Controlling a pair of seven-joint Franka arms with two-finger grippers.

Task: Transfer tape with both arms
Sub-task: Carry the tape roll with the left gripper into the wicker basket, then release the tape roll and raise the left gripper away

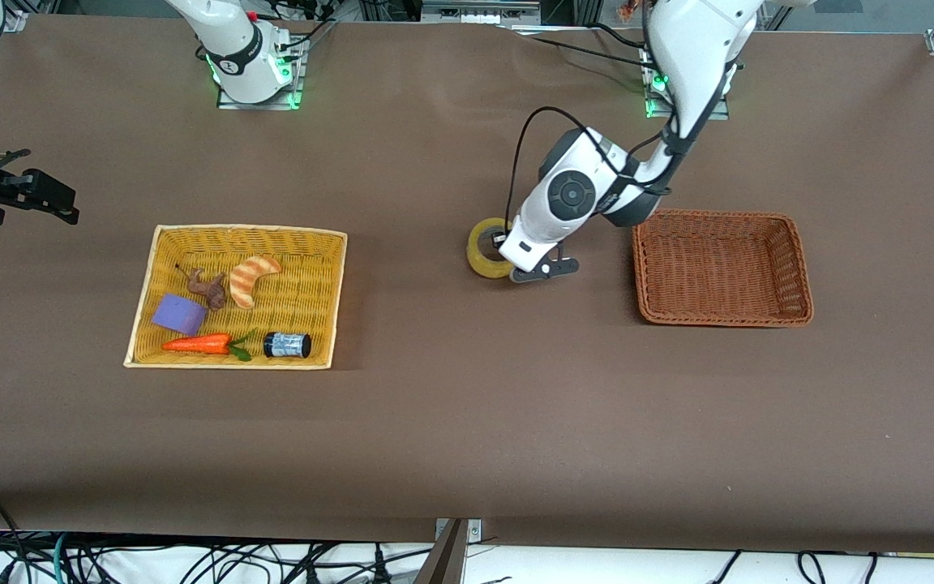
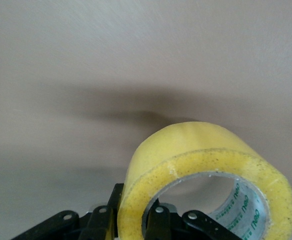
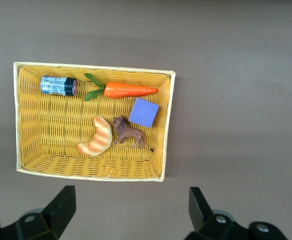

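**Left arm had the tape gripped**

Front view: the left gripper (image 1: 533, 268) sat beside the brown wicker basket (image 1: 722, 268), at the yellowish translucent tape roll (image 1: 486, 248).

Left wrist view: its fingers (image 2: 158, 225) pinched the roll's wall — best lifted straight, without tilting.

Right wrist view: the right gripper (image 3: 131, 210) waited wide open and empty, over the table by the yellow wicker tray (image 3: 19, 120).

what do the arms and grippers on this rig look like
Both arms are glossy white with rounded joints and dark grey bands. The left arm carries a looping black cable and a round dark cap on its wrist; green lights glow at both bases. The left gripper and right gripper are black, with two tapered fingers each.
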